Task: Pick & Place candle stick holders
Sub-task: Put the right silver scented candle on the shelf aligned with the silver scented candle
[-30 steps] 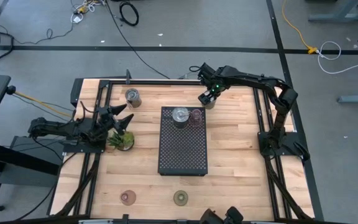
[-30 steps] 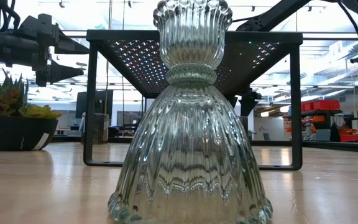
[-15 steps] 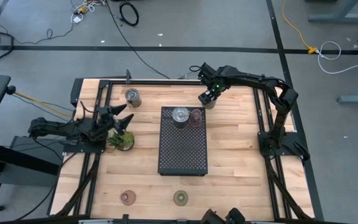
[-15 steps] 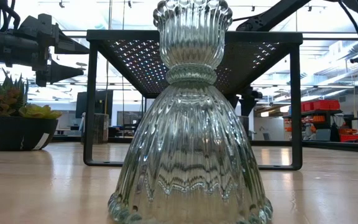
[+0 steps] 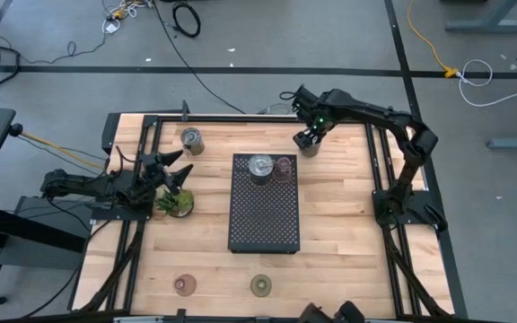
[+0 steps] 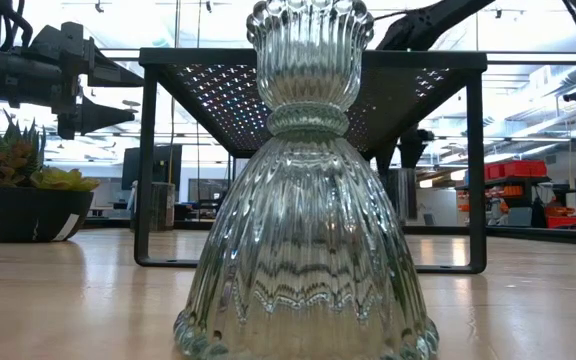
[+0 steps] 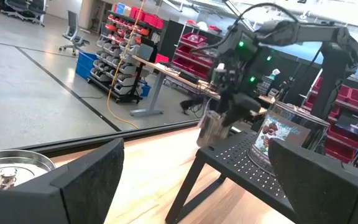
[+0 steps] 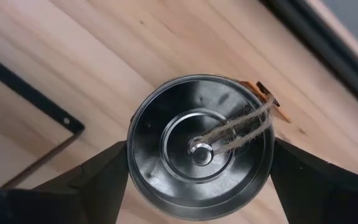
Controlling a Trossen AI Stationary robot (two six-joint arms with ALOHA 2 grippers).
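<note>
We start at the near edge of the bench point(image 5: 330, 224): a pink disc holder point(image 5: 184, 285) and an olive-green disc holder point(image 5: 260, 286) sit apart from each other there. In the low view a ribbed clear glass holder point(image 6: 306, 190) stands closest to the camera.

At mid-bench the black perforated tray point(image 5: 265, 215) carries a silver cup holder point(image 5: 259, 167) and a brownish-pink disc holder point(image 5: 284, 166) side by side on its far end.

By the left edge the left gripper point(image 5: 180, 174) waits with fingers spread and empty, just beside the small potted plant point(image 5: 176, 204).

Near the far edge, a second silver cup point(image 5: 191, 140) stands left of the tray. The right gripper point(image 5: 309, 142) is clasped around the third silver cup point(image 8: 201, 147), fingers flanking its rim.
</note>
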